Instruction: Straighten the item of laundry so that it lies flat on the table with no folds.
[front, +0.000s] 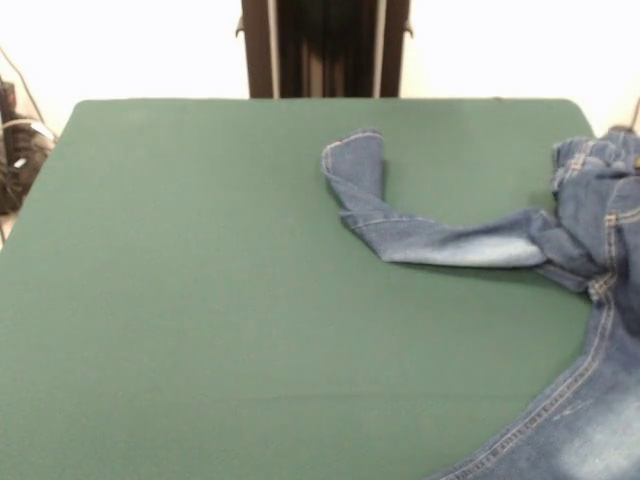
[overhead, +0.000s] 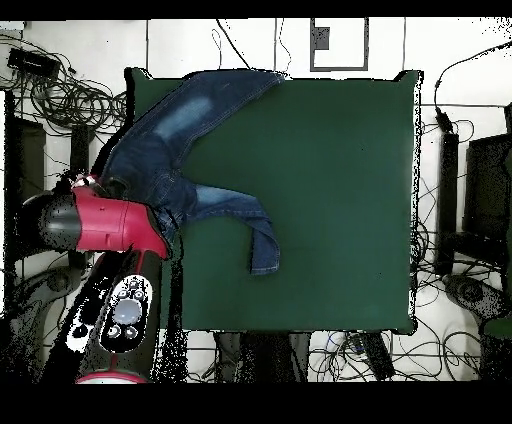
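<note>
In the overhead view I start at the left side. There I see the red and black arm (overhead: 105, 225) of my robot. It reaches from the bottom up over the left edge of the table (overhead: 340, 180), and its thick red link covers part of the jeans (overhead: 185, 150). The gripper itself I cannot make out under this link. It is closed, but I cannot tell if it holds the denim.

The jeans lie on the left part of the green table. One leg goes up and to the right, to the top edge of the table. The other leg goes right from the bunched middle part, then bends down, and its hem points to the bottom edge. The right half of the table is bare green cloth. Black cables (overhead: 60, 95) lie on the floor around the table.

In the front view the left part shows only green cloth. More to the right, one leg lies with its hem folded back, and the waist part is crumpled at the right edge. The jeans are not flat.
</note>
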